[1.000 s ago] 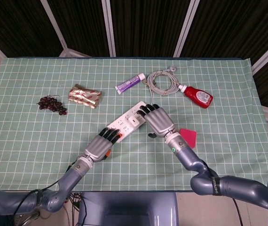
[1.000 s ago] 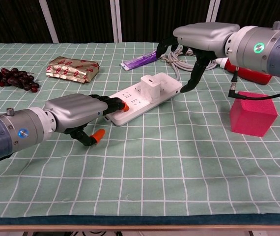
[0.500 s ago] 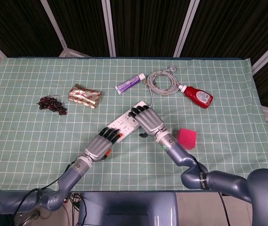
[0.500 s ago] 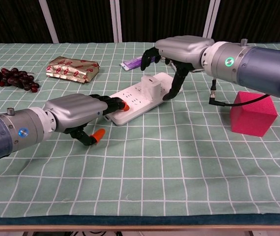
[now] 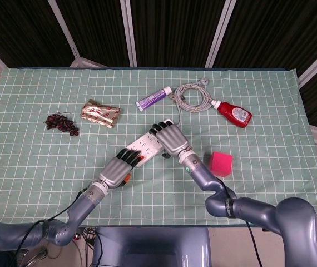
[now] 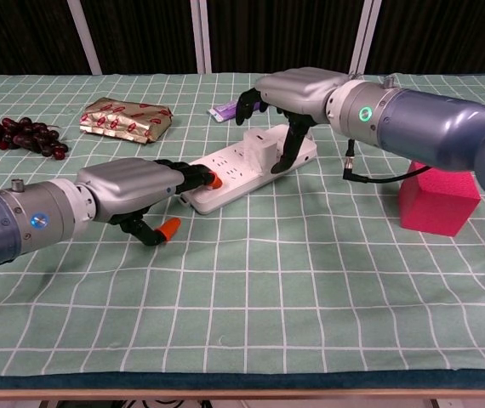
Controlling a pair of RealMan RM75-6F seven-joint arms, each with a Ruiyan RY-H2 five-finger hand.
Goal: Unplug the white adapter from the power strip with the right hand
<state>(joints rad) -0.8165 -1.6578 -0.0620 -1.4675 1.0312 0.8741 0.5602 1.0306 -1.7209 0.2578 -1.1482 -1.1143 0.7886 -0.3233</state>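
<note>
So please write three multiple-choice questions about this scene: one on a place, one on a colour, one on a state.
1. What does the left hand press on?
A. grapes
B. power strip
C. cube

2. What colour is the cube?
A. pink
B. blue
C. yellow

3. Where is the adapter now?
A. lifted in the right hand
B. lying on the cloth
C. plugged in the strip

Answers: 1 B, its fingers lie on the near end of the power strip. 2 A, it shows pink in both views. 3 C, it stands in the strip under the right hand.
</note>
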